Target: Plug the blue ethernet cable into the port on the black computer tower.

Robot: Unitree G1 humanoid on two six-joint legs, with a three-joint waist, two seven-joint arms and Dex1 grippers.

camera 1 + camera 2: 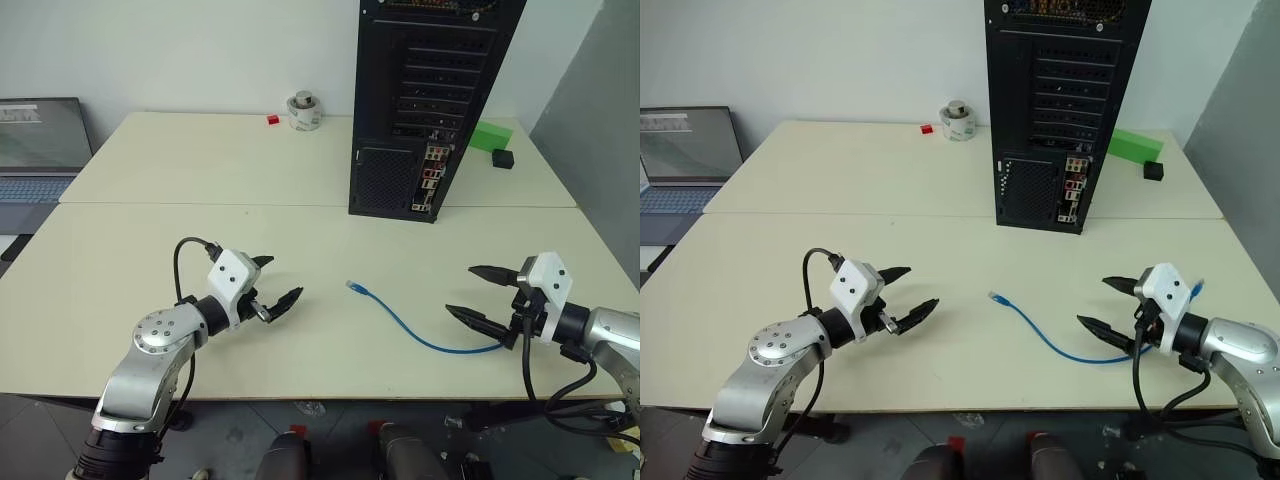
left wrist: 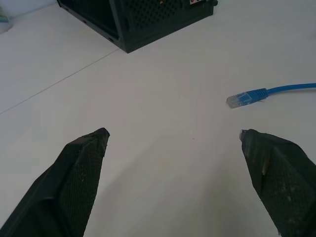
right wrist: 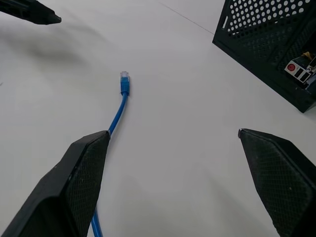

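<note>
Lying loose on the worktop (image 1: 300, 340), the blue ethernet cable (image 1: 420, 335) sits between the left pincer (image 1: 272, 285) and right pincer (image 1: 478, 295), both spread apart; the black computer tower (image 1: 425, 100) stands far behind.

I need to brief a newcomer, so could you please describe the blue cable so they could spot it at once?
Start at the black computer tower standing on the table. In front of it, the blue cable lies loose between both open hands, the only thin blue cord there.

Both arms are reaching forward low over the table, bent at the elbows and angling inward toward each other. The left gripper (image 1: 271, 283) is holding its two black fingers spread wide, empty. The right gripper (image 1: 478, 296) is doing likewise, fingers splayed and gripping nothing.
</note>
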